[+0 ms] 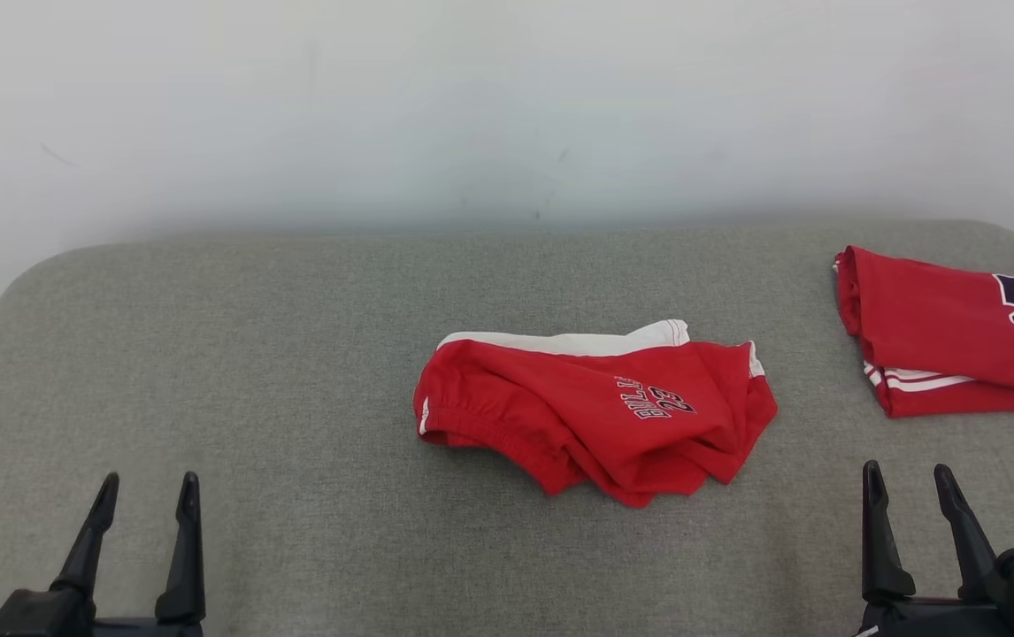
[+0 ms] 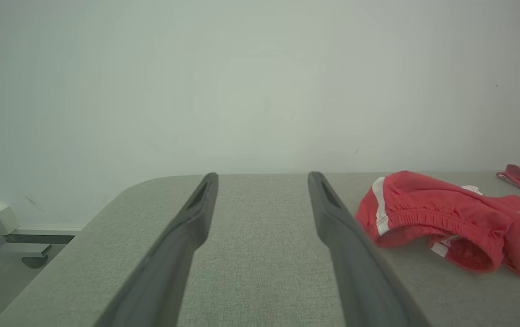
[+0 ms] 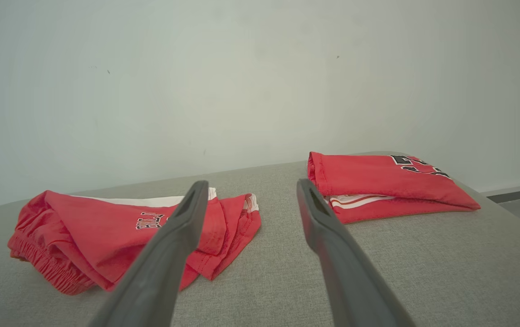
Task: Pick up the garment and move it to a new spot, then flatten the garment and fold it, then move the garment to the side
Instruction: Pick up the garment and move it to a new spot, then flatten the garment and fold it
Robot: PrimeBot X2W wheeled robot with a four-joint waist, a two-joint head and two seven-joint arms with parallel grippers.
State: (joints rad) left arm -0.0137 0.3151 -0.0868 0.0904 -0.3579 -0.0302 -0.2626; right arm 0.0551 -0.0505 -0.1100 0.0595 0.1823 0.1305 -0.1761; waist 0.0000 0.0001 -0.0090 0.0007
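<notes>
Shorts (image 1: 595, 411), red and crumpled, lie centred; left gripper (image 1: 149, 482) and right gripper (image 1: 906, 469) sit empty, spread wide. Best pinch both ends of the waistband (image 1: 480, 425).

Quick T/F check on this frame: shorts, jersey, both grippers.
1. The red shorts lie crumpled near the middle of the grey table. True.
2. The left gripper is clamped on the shorts. False: it is open and empty, well apart from them.
3. A folded red jersey lies toward the table's right edge. True.
4. The right gripper is shut. False: its fingers are spread and hold nothing.
5. The shorts overlap the jersey. False: bare table separates them.
</notes>
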